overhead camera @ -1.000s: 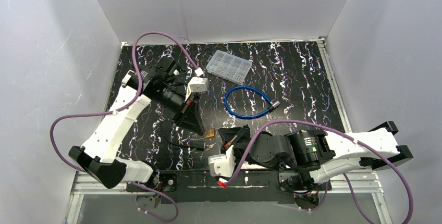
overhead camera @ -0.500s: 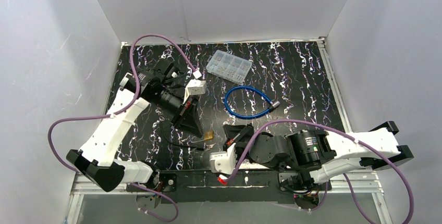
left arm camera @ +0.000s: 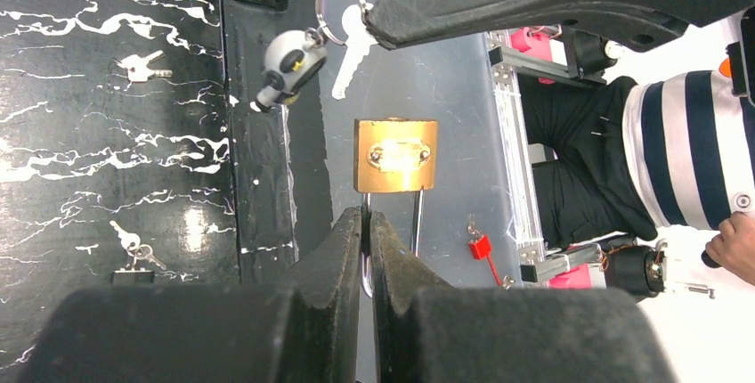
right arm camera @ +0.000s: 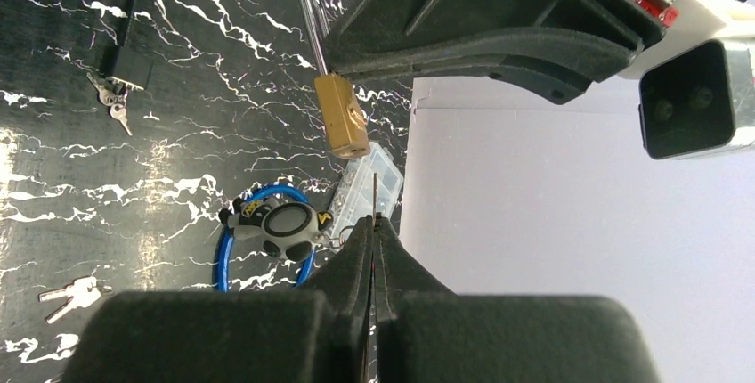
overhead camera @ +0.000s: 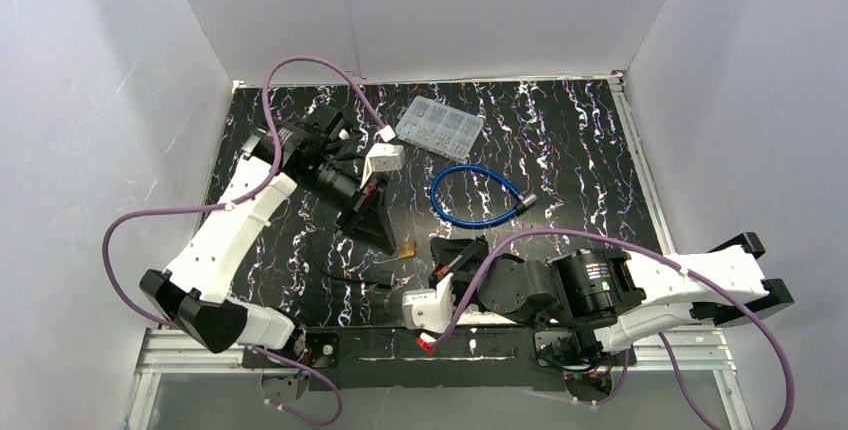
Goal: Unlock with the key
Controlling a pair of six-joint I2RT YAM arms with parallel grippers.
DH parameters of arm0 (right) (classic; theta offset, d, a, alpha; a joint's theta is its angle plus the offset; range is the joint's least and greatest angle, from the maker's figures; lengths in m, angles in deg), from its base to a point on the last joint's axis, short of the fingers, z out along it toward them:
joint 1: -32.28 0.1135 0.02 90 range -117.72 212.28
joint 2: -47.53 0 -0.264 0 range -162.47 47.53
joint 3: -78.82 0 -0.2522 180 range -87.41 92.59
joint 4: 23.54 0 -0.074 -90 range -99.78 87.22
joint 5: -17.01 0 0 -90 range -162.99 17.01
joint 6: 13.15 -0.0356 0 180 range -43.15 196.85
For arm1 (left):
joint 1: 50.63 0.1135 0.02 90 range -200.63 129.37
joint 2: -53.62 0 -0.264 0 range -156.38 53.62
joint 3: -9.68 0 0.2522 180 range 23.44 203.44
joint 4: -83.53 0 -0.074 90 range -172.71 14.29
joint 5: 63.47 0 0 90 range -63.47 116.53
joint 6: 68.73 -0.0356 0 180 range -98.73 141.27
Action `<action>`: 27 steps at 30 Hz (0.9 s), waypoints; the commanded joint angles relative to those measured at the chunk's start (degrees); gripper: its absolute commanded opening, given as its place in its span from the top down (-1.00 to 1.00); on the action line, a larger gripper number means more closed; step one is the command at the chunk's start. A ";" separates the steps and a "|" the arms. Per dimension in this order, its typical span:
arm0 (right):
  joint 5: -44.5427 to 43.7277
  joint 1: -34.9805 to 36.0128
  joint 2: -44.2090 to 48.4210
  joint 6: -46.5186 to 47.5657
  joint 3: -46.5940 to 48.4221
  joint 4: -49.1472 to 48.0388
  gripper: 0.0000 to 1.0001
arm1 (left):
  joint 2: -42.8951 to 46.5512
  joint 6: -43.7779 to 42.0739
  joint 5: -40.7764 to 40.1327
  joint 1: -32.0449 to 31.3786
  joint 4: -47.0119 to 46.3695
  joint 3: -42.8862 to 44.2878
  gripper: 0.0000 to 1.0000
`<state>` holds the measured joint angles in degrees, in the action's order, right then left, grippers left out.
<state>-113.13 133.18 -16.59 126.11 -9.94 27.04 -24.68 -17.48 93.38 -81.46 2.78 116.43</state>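
The left hand is pinching one leg of the shackle of a brass padlock, its fingers pressed together on the thin steel with no gap showing; the padlock's body is sticking out just beyond the fingertips, clear of the black marbled worktop, with the free shackle leg running back beside the fingers.

The right hand is clamping a silver key, fingers tight together on it so that only a thin edge of the blade is showing past the tips in the right wrist view; the blade is pointing towards the far end of the padlock body, close to it but apart, with a gap visible between them in both wrist views. A key ring is hanging from the key just beside the right hand's fingertips, and a grey fob is dangling from that ring.

The two hands are facing each other, tips near together, with the padlock and key lying between them.

Beyond the right hand's fingertips, well behind the padlock, a blue cable lock is lying looped on the worktop; farther off again a clear compartment box is sitting. To the side of the left hand, two small bunches of loose keys are lying flat on the worktop, well apart from each other and from the padlock.
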 commanded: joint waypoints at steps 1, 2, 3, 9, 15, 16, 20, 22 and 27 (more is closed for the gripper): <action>-0.83 23.15 2.97 0.52 0.23 -4.24 0.97 | -0.36 -1.52 2.23 0.33 10.53 2.74 1.00; -0.80 23.19 4.54 1.43 -1.54 -6.51 0.97 | 0.02 -1.60 2.23 0.33 10.61 2.46 1.00; -0.44 23.20 6.23 1.99 -3.02 -8.23 0.97 | 0.44 -1.60 2.23 0.33 10.65 2.12 1.00; 3.76 23.29 8.37 5.00 -4.02 -8.23 0.97 | 2.48 -1.60 2.77 0.33 11.02 1.55 1.00; 7.97 23.61 7.25 4.65 -3.79 -9.84 0.97 | 2.46 -2.42 4.25 0.35 11.05 1.40 1.00; 8.22 23.84 6.92 4.42 -3.74 -9.71 0.97 | 2.83 -2.39 4.35 0.33 11.02 1.26 1.00; 8.66 24.46 5.87 4.46 -3.29 -10.09 0.97 | 3.31 -1.87 4.78 0.33 11.01 1.60 1.00; 8.29 24.59 5.61 4.67 -3.25 -10.23 0.97 | 3.39 -1.72 4.93 0.33 11.01 1.53 1.00; 7.50 24.61 5.06 5.47 -2.64 -10.38 0.97 | 3.88 -1.83 4.76 0.33 11.01 0.86 1.00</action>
<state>-105.18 133.25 -11.56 130.28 -15.54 20.02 -23.10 -18.81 95.17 -81.39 2.78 117.15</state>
